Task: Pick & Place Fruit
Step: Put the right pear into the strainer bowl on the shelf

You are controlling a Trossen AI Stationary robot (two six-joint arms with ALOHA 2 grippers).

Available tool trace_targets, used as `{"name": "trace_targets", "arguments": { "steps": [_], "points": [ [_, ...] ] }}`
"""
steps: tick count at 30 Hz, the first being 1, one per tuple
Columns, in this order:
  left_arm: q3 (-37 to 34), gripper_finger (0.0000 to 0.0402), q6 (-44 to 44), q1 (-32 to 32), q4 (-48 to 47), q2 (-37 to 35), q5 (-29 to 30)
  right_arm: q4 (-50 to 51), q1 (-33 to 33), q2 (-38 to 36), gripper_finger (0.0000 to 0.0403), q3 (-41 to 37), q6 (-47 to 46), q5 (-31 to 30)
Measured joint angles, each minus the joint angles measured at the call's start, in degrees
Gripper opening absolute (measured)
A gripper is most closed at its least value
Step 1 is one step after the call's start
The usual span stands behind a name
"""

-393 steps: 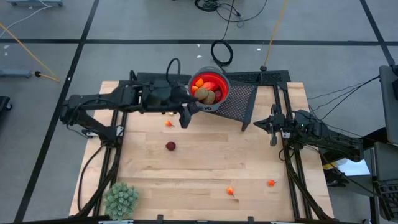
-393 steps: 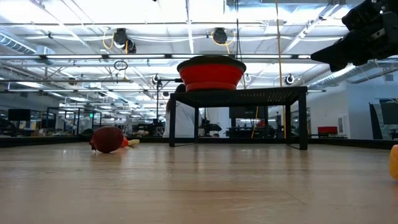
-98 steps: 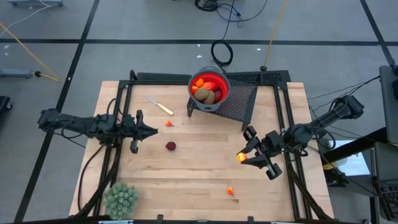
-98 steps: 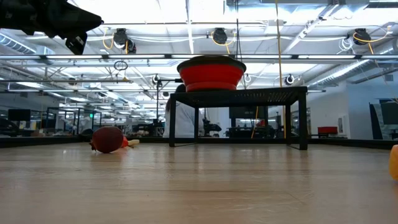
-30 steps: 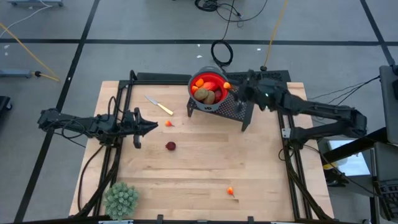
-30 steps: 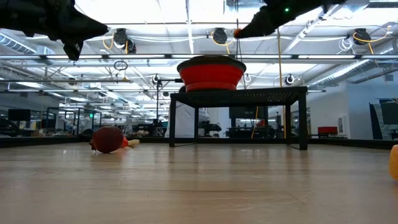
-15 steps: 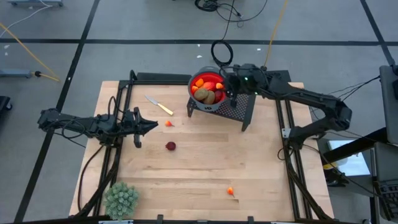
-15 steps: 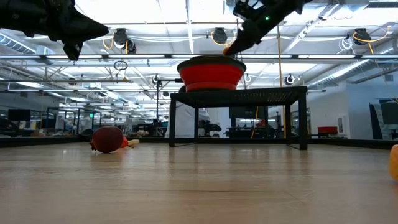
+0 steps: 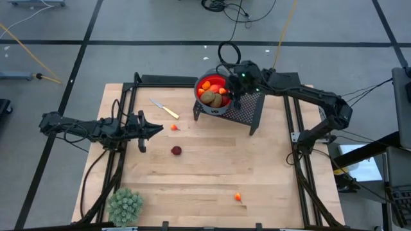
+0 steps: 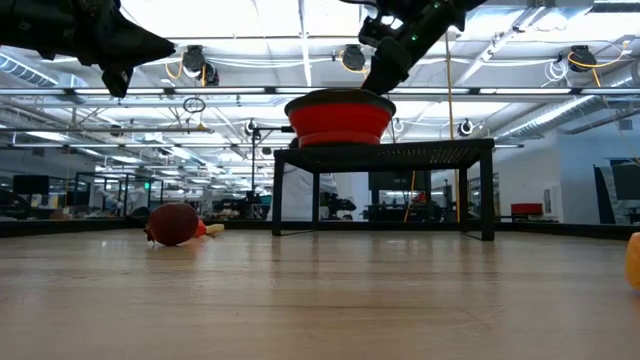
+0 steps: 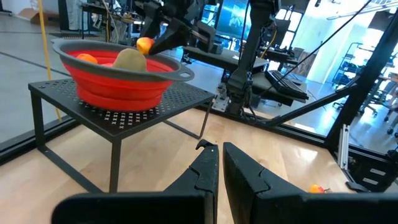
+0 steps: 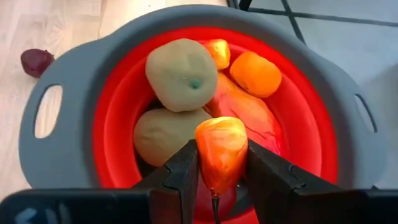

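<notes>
A red bowl (image 9: 207, 82) with a grey rim stands on a black mesh stand (image 9: 247, 110) at the table's far side. In it lie two brown ovals (image 12: 180, 73), a long red-orange fruit (image 12: 249, 115) and orange pieces (image 12: 255, 73). My right gripper (image 12: 221, 165) hangs over the bowl, shut on a small orange fruit (image 12: 221, 146). A dark red fruit (image 9: 176, 151) and two tiny orange pieces (image 9: 173, 127) (image 9: 238, 197) lie on the table. My left gripper (image 9: 157, 131) waits shut above the table's left side. My right gripper pinches the small orange fruit by its two sides (image 12: 205, 155) between its two fingers (image 12: 186, 167). The fingers slant down over the bowl from the table's right side. The fruit is lifted clear, above the fruits in the bowl.
A small knife with a yellow handle (image 9: 165, 108) lies left of the stand. A pale green spiky plant ball (image 9: 125, 205) sits at the near left corner. Mostly bare wood lies between the stand and the table's near edge.
My right gripper has carried the orange fruit toward the table's left, from beside the bowl's right rim to over its inside, and has tipped its fingers downward. It stays shut on the fruit.
</notes>
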State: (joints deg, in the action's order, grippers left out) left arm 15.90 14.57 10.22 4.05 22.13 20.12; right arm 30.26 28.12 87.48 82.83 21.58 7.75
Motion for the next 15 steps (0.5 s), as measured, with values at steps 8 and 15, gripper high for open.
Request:
{"name": "trace_targets", "arguments": {
  "steps": [8, 15],
  "points": [
    [0.0, 0.0021, -0.8, 0.0, 0.0, 0.0, 0.0, 0.3, 0.0, 0.3, 0.0109, 0.0, 0.1, 0.0],
    [0.0, 0.0021, -0.9, 0.0, 0.0, 0.0, 0.0, 0.3, -0.1, 0.3, 0.0109, 0.0, -2.2, 0.0]
  ]
}}
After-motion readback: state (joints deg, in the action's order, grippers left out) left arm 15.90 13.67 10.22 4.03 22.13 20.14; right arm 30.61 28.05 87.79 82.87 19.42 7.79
